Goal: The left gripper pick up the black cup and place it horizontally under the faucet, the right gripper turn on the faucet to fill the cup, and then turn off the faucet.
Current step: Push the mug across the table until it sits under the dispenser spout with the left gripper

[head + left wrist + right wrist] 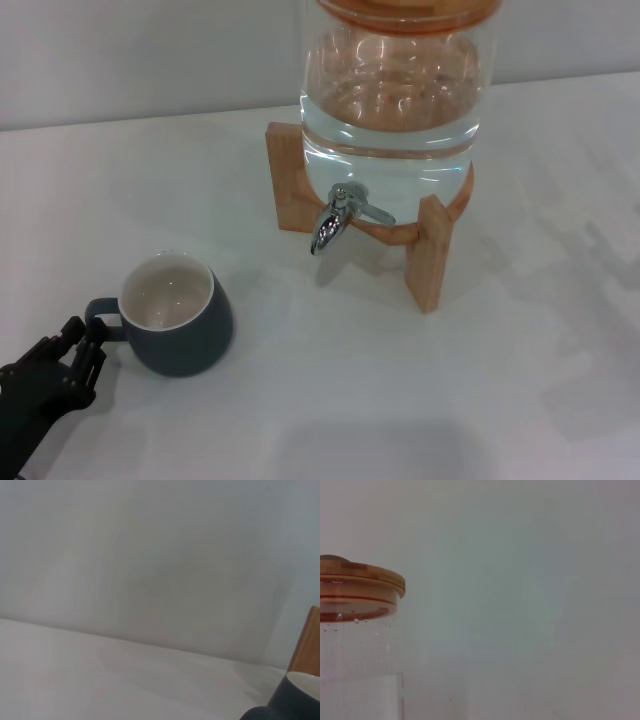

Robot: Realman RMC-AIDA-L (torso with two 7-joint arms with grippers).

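1. The black cup (pixel 178 318) stands upright on the white table (pixel 350 400), mouth up and cream inside showing, toward the robot's left and well short of the faucet (pixel 338 217).

2. The cup's loop handle (pixel 100 318) sticks out to the robot's left, pointing straight at the left gripper (pixel 78 352), which sits low at the near-left corner of the head view.

3. The relation that matters: the left gripper's knobbly fingertips (pixel 90 345) are right at the handle. The cup body lies beyond the handle, to the gripper's right and slightly farther from the robot.

4. The fingers look drawn close together near the loop, but whether they are clamped on it or merely next to it cannot be told. The left wrist view shows only the cup's rim and dark side (pixel 295 695) at its edge, with none of the gripper's own fingers.

5. The left arm is plainly the nearer one. The right gripper is not seen in any view; its wrist camera faces the wooden lid (pixel 357 587) of the glass jar (pixel 392 100), so that arm appears parked high by the jar.

6. The faucet's spout points down and toward the robot, between the wooden stand legs (pixel 432 250); the cup must travel right and away to sit under it.
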